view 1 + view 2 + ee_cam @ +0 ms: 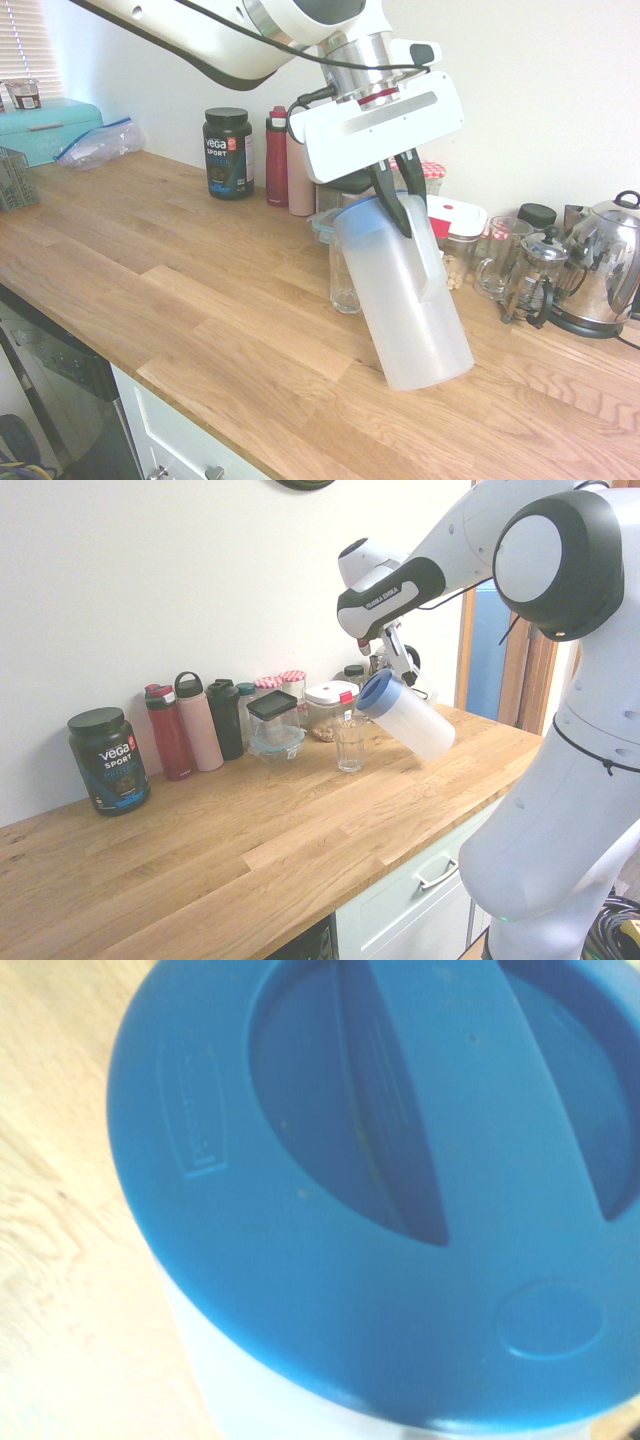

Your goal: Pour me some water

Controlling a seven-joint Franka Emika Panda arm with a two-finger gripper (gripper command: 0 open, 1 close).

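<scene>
While the jaws gripped the jug (410,300) by its handle, it hung tilted above the worktop (180,290), blue lid (377,692) toward the glass (350,745) (apparently empty), so the pouring seemed just begun.

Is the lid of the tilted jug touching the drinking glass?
Cannot tell. In the second exterior view the blue lid hangs just above the glass, but no clear gap shows; in the first exterior view the jug overlaps the glass.
</scene>
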